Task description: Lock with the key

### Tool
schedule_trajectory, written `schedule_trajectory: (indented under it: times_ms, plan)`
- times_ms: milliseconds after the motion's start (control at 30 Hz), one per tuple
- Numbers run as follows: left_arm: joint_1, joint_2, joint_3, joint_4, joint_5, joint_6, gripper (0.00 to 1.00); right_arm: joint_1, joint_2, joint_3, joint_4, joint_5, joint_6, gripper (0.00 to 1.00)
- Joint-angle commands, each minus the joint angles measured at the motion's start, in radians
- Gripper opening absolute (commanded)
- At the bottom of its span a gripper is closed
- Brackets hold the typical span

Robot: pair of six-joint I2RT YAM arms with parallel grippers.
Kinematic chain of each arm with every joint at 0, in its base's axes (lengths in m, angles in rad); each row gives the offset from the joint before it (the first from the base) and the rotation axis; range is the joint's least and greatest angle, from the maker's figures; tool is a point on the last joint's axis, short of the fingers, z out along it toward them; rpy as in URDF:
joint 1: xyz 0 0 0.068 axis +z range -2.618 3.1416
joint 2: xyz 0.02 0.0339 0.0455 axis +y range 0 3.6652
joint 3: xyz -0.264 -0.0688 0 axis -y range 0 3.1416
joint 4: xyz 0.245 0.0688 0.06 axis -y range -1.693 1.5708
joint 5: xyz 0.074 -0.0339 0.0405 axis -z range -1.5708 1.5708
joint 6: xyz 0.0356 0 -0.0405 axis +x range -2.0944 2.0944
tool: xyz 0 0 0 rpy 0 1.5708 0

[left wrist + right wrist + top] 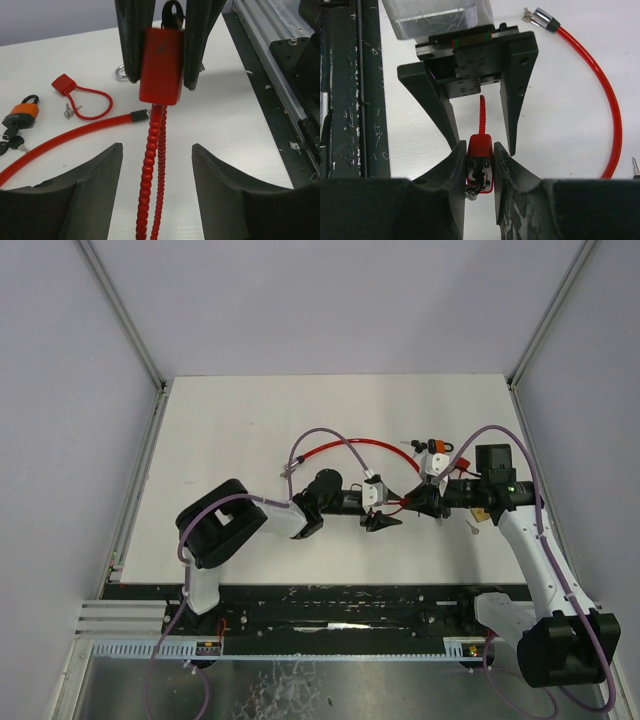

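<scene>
Left gripper (pixel 157 152): fingers wide, straddling the ribbed cable (pixel 150 165) without touching it. The lock (pixel 161 65) sits right of table centre in the top view. It has a red rectangular body, with the ribbed cable running doubled out of one end and a dark key (pixel 172 12) head at the other. Right gripper (pixel 480 150): fingers clamped on the body's flat sides. From above, a smooth cable (pixel 350 447) arcs at the lock's 11 o'clock and an orange padlock (pixel 437 445) lies at 1 o'clock.
</scene>
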Motion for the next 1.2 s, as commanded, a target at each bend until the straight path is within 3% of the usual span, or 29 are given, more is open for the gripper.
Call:
schedule_trajectory:
  times_ms: [0,100,600,800,1033,1100,1167]
  plan:
    - [-0.005,-0.001,0.029,-0.013,-0.013,0.041,0.53,-0.012,-0.017,0.027,0.030,-0.073,0.027,0.00]
    - [-0.004,-0.001,0.029,-0.012,-0.012,0.041,0.48,-0.012,-0.010,0.022,0.030,-0.075,0.022,0.00]
    - [0.028,-0.045,0.036,-0.070,0.030,-0.012,0.52,-0.012,0.005,0.000,0.028,-0.060,-0.010,0.00]
    - [0.029,-0.035,0.089,-0.170,0.078,-0.002,0.40,-0.012,0.009,-0.008,0.026,-0.053,-0.033,0.00]
    - [0.028,-0.048,0.082,-0.186,0.101,0.010,0.56,-0.012,0.012,-0.016,0.031,-0.038,-0.048,0.00]
    - [0.029,-0.053,0.076,-0.192,0.119,0.024,0.56,-0.012,0.013,-0.016,0.035,-0.029,-0.045,0.00]
    - [0.029,-0.052,0.087,-0.216,0.128,0.032,0.50,-0.012,0.013,-0.016,0.035,-0.033,-0.044,0.00]
